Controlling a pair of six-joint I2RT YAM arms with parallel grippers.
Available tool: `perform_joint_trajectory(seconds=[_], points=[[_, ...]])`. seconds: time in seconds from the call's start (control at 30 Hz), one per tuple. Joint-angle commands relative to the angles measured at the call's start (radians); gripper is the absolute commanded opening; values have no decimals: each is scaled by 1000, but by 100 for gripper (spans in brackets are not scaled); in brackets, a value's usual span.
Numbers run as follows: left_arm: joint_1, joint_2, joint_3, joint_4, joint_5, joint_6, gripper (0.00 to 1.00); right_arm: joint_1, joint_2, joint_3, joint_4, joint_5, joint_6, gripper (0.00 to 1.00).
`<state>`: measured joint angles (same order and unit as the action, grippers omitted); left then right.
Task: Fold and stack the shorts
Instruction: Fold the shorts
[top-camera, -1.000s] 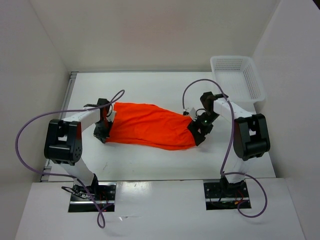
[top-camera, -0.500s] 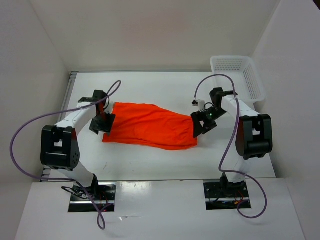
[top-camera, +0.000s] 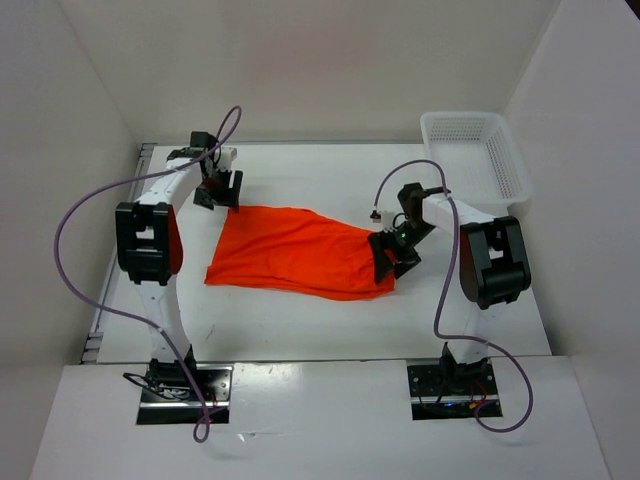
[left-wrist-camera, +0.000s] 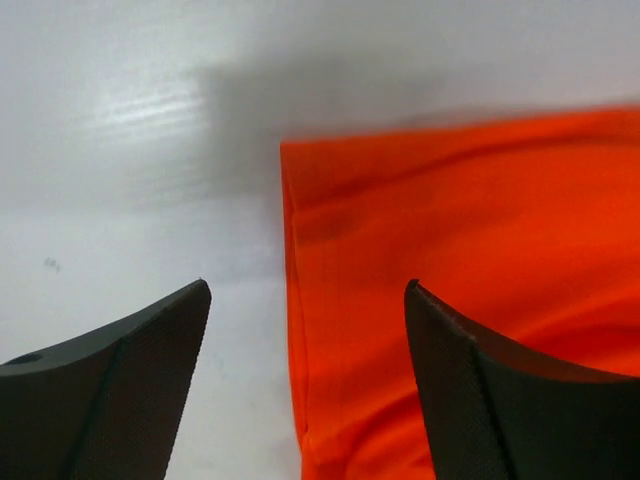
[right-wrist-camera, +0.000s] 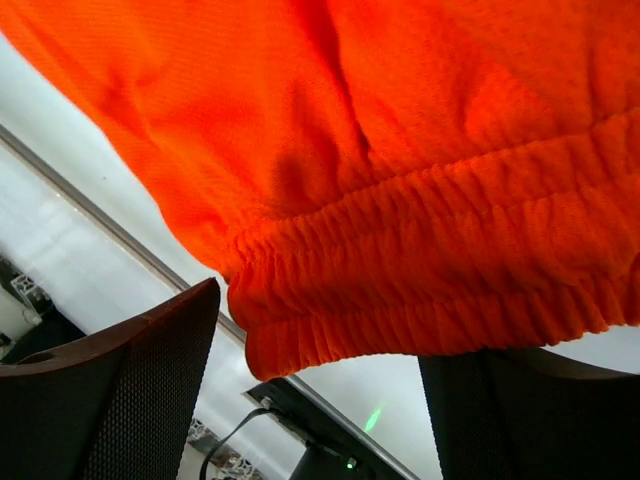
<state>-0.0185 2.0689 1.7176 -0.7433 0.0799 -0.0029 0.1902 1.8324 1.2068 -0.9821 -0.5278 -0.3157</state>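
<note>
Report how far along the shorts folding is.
Done: the shorts lie flat on the table, possibly folded once. In hand: the left gripper hangs open over their far corner; the right gripper is open at the elastic waistband. Left: further folds and stacking.

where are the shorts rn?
Top view: the shorts lie in the middle of the table, the left gripper just past their far-left corner, the right gripper at their waistband end.
</note>
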Motion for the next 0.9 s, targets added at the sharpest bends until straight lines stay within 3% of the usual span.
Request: perform_joint_trajectory(seconds=[0.0, 0.17, 0.3, 0.33, 0.37, 0.4, 0.5, 0.53, 0.57, 0.63, 0.87], points=[[-8, 78, 85, 54, 40, 3, 88, 12, -16, -18, 54, 31, 50, 81], [-31, 169, 116, 104, -2, 3, 88, 34, 4, -29, 83, 89, 69, 77], [-21, 178, 97, 104, 12, 3, 74, 43, 24, -73, 118, 132, 89, 65], [-21, 178, 97, 104, 12, 3, 69, 43, 24, -73, 129, 132, 89, 61], [-21, 178, 88, 104, 12, 3, 54, 43, 39, -73, 129, 132, 89, 50], [-21, 178, 88, 104, 12, 3, 45, 43, 39, -73, 129, 132, 89, 44], [-21, 189, 102, 114, 12, 3, 24, 43, 57, -64, 129, 150, 89, 19], [-21, 200, 111, 127, -5, 3, 8, 43, 57, -53, 129, 160, 89, 14], [-21, 200, 128, 127, -17, 3, 4, 43, 57, -44, 129, 173, 89, 10], [-12, 212, 157, 157, -67, 3, 0, 43, 57, -33, 129, 199, 78, 1], [-1, 269, 286, 156, -144, 3, 3, -40, 76, 91, 166, 246, 3, 0]])
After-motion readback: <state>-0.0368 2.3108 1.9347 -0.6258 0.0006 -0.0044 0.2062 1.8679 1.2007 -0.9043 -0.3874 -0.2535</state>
